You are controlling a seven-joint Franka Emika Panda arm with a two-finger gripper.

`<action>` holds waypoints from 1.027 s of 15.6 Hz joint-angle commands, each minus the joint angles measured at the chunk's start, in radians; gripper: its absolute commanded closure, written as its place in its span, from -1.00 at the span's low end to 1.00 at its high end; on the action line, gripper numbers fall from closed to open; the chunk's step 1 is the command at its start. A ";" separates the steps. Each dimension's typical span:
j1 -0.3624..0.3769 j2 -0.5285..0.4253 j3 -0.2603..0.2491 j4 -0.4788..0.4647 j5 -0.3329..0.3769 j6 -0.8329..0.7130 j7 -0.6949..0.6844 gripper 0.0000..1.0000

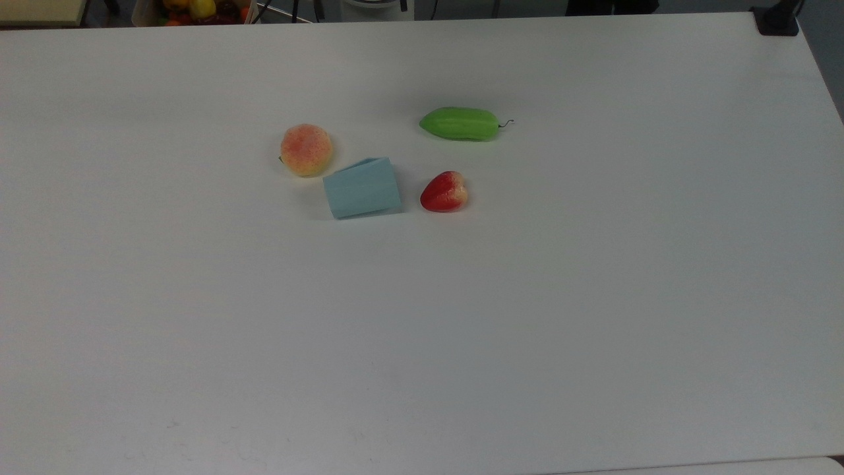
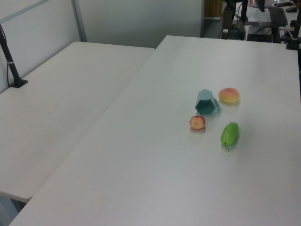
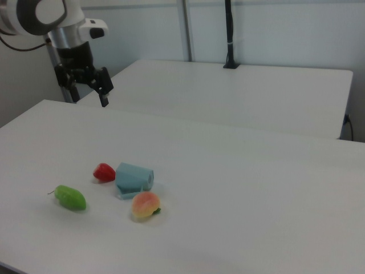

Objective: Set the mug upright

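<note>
Mug (image 1: 362, 187) on its side mid-table (image 1: 593, 297), peach (image 1: 306, 150) close by

Peach (image 1: 306, 150) resting on white surface (image 1: 527, 297), top view's left | red strawberry-like fruit (image 1: 444, 192) near centre | green cucumber-like fruit (image 1: 461, 123) lying above it, apart | second white table (image 2: 61, 89) alongside, left view's left
</note>
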 commanded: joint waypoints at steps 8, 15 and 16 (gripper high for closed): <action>0.054 0.076 0.186 -0.120 -0.258 0.196 0.381 -1.00; 0.064 0.151 0.246 -0.275 -0.521 0.318 0.543 -0.97; 0.064 0.171 0.246 -0.278 -0.558 0.318 0.560 -0.97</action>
